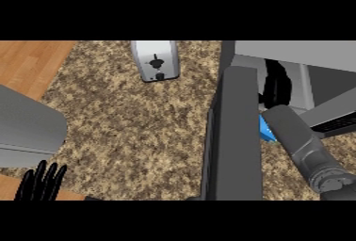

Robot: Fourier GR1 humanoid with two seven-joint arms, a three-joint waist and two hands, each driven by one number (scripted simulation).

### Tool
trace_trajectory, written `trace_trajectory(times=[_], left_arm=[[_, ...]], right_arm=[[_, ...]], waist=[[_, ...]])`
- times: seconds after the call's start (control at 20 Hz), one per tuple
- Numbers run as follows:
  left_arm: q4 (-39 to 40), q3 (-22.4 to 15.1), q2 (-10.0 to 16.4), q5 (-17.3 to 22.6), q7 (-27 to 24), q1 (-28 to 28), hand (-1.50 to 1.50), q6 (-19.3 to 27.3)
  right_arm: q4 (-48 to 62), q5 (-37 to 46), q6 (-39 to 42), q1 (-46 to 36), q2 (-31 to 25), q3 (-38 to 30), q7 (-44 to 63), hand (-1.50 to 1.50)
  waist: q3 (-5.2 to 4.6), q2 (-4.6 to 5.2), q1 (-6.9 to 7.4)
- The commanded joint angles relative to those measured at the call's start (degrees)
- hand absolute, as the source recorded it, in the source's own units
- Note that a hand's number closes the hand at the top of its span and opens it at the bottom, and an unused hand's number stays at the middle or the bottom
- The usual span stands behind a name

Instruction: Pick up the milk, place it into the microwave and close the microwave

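Observation:
The microwave (306,59) stands at the right with its dark grey door (235,136) swung open toward me. My right forearm reaches into the opening, and my right hand (275,84) is inside with its fingers stretched out, holding nothing that I can see. A sliver of the blue milk carton (265,129) shows between the door and the wrist end of my right forearm; the rest is hidden, and the fingers lie beyond it. My left hand (42,182) rests open at the lower left, fingers up.
A silver toaster (156,60) stands at the back centre of the speckled counter (132,122). A large grey object (28,129) juts in at the left edge. Wood surface (28,61) shows at the upper left.

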Motion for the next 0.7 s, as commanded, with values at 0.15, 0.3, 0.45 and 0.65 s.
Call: trace_trajectory(times=[0.15,0.3,0.45,0.65], left_arm=[[1.0,-0.3,-1.0,-0.5,-0.3,-1.7,-1.5,0.9],[0.3,0.0,-0.4,-0.7,-0.2,-2.0,-1.5,0.7],[1.6,1.2,0.6,-0.6,-1.6,-1.4,-1.5,-0.3],[1.4,0.5,-0.4,-0.3,-1.5,0.3,-1.5,-0.3]], right_arm=[[-0.1,0.5,7.0,-2.4,3.4,0.5,-0.1,-1.5],[-0.7,-0.3,9.6,-3.0,4.7,-0.2,-0.3,-1.5],[-4.4,-3.3,13.3,-1.0,5.2,-3.2,-4.5,-1.5],[-6.5,-6.9,17.6,0.5,6.3,-6.7,-7.7,-1.5]], waist=[[0.06,-0.16,-0.81],[0.11,-0.2,-0.92],[0.13,-0.8,-2.67],[0.1,-1.22,-3.48]])
